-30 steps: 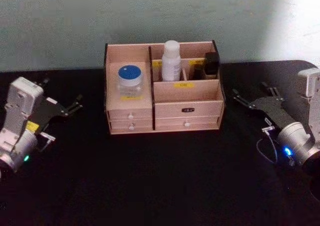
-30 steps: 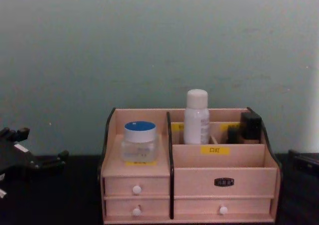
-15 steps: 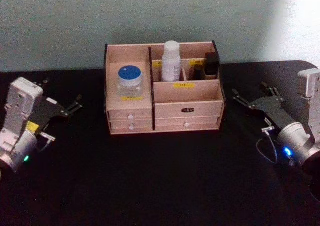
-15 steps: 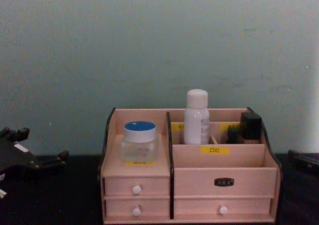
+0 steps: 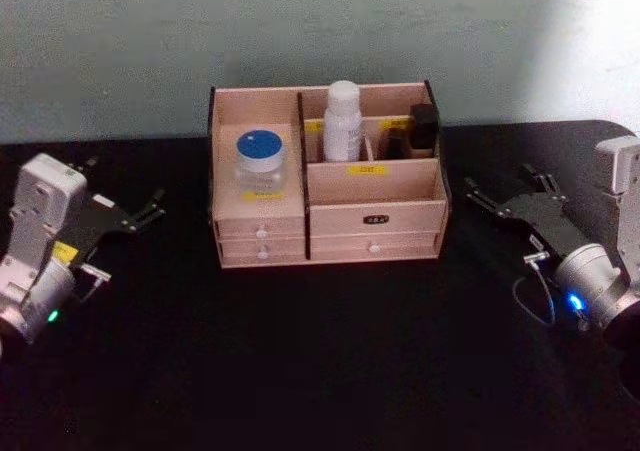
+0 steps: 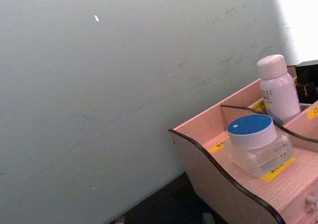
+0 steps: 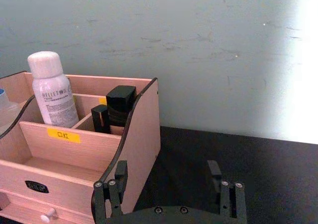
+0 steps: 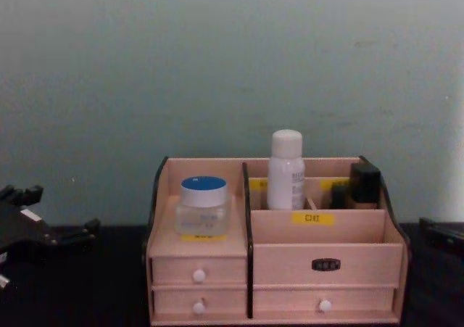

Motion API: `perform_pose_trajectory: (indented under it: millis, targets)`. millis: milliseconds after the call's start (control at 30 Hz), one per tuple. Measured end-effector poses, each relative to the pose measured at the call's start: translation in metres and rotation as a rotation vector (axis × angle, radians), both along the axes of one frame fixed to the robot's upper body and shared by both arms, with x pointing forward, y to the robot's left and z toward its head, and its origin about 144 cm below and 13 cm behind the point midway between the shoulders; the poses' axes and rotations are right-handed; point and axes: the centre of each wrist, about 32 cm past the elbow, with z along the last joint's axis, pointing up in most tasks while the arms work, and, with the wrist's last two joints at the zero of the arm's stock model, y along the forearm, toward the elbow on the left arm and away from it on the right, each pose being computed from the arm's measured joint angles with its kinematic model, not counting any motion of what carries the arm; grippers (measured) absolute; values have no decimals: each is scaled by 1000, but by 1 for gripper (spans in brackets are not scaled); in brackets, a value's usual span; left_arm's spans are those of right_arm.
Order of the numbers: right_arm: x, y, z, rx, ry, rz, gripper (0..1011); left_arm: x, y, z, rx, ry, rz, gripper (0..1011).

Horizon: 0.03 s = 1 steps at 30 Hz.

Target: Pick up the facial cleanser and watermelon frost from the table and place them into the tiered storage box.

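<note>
1. As the tiered storage box (image 5: 327,176) already holds the blue-lidded jar (image 5: 259,160) and white bottle (image 5: 342,121), both arms should retreat gently.
2. The left claw (image 5: 140,214) and right claw (image 5: 505,196) hover wide and empty beside it above the desk (image 5: 320,361).

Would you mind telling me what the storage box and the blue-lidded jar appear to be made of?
The tiered storage box looks like light, matt wood board: pale grain, dark curved side edges. The jar seems clear glass or plastic, see-through below a smooth blue lid; which one is unclear.
</note>
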Motion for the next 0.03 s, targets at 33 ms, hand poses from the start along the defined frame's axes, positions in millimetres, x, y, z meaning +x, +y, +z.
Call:
perform_pose_trajectory:
  millis: [33]
  targets:
    - [0,0,0,0,0,0,1000,0,0,0,0,0,0,1001]
